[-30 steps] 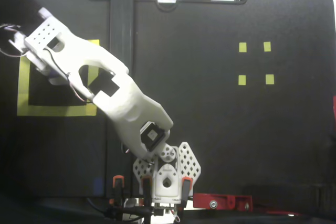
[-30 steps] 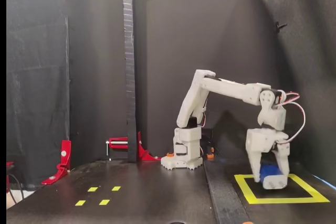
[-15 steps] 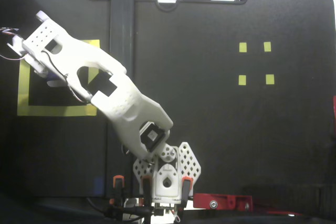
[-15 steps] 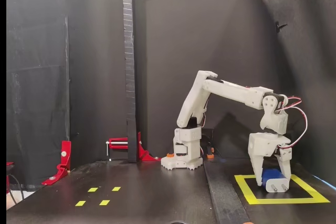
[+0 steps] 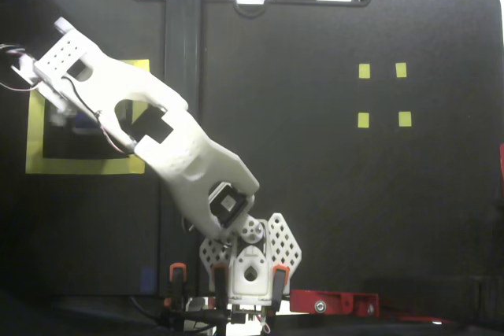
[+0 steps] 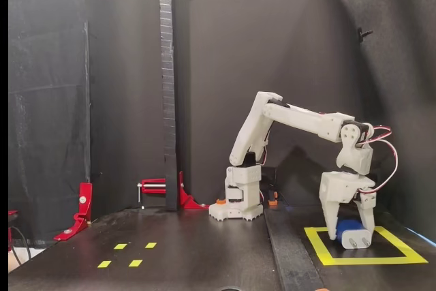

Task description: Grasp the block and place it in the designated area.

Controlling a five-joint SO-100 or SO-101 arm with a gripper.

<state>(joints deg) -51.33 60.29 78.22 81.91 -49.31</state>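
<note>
The white two-finger pincer point(image 6: 353, 231) stands low over the table, its fingers straddling the small dark-blue plug-like block point(image 6: 349, 226). Half a second ago the fingers hung a little higher and the block's pale end showed slightly higher; now the block appears to rest on the black surface. The fingers have slackened. In the top-down fixed view the white arm point(image 5: 181, 155) covers the block, and the wrist has barely shifted. The block lies inside the large square outline of yellow tape point(image 6: 325, 255), well within its border. The placement looks all but done; lifting clear seems to remain.
</note>
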